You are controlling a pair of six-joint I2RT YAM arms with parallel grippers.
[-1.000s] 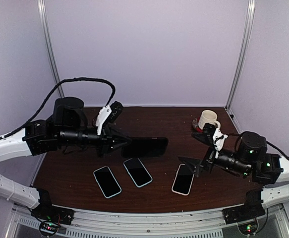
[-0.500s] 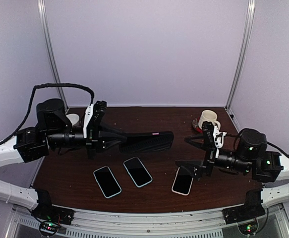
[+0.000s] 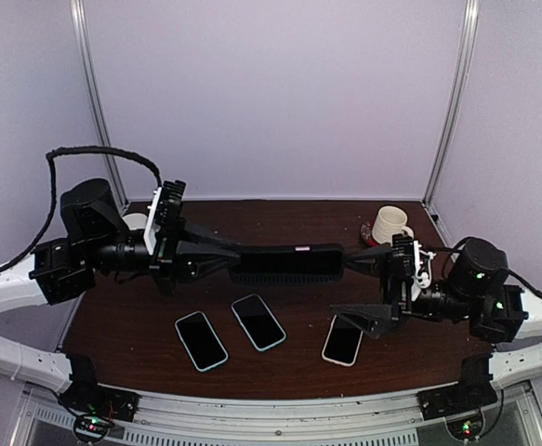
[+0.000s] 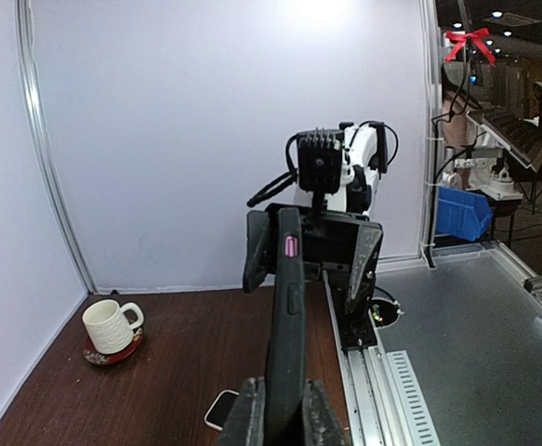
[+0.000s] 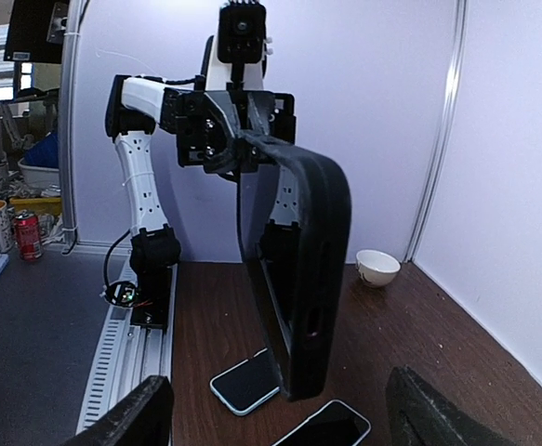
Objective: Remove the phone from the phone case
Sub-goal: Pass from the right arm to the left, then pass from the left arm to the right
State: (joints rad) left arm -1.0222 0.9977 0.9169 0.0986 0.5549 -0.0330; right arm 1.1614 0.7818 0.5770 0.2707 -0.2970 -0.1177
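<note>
The black phone case hangs level above the table, held at its left end by my left gripper, which is shut on it. In the left wrist view the case runs edge-on away from the fingers. Its far end lies between the spread fingers of my right gripper, without touching them. In the right wrist view the case stands ahead of the open right gripper, and its top edge is bowed. I cannot make out the phone apart from the case.
Three phones lie screen-up on the brown table: one at the left, one in the middle, and one under the right gripper. A white mug on a red coaster stands back right. A small white bowl is back left.
The left arm swung the case rightward and levelled it. The right gripper rose slightly to straddle the case's end, and its jaws narrowed a little.
</note>
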